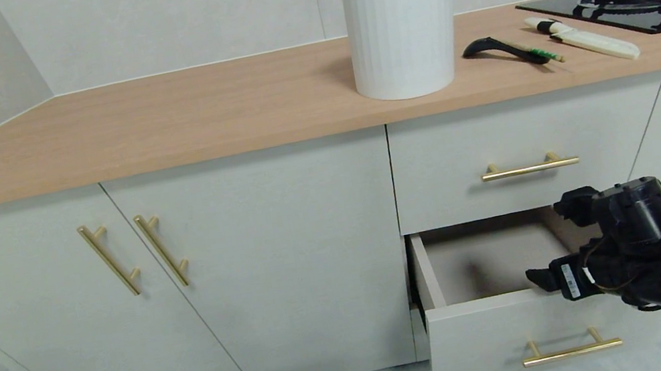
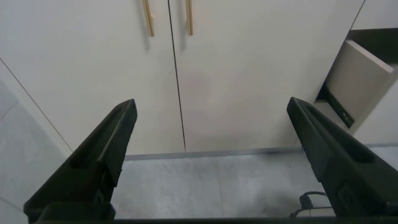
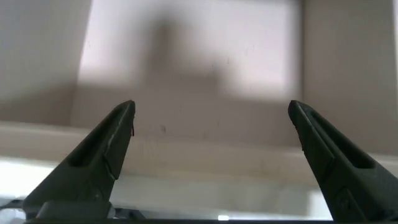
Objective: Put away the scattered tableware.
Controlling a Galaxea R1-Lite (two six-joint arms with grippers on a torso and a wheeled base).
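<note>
- Head view: right gripper sits at 4 o'clock in the frame, at the front rim of the pulled-out lower drawer. Its fingers are spread wide with nothing between them. Whether it touches the rim cannot be judged.
- Right wrist view: right gripper has its fingers well apart and is aimed into the pale inside of the lower drawer.
- Black spoon lies flat on the countertop. It is at 12 o'clock from the right gripper and well apart from it. The shut upper drawer lies between them.
- White knife lies flat just beside the black spoon, at 3 o'clock of it. From the right gripper it is at 1 o'clock, also well apart.
- Both pieces lie on a slant, running from 10 o'clock to 4 o'clock. The spoon's bowl and the knife's dark-banded end are at the 10 o'clock ends.
- White ribbed cylinder stands upright on the countertop, near the black spoon at its 9 o'clock.
- Gas hob is set into the countertop, near the white knife at its 2 o'clock.
- Left wrist view: left gripper has its fingers wide apart and holds nothing. It faces the shut cabinet doors low over the floor, and the pulled-out drawer shows past the doors.
- Head view: the cabinet doors are at 9 o'clock of the lower drawer.
</note>
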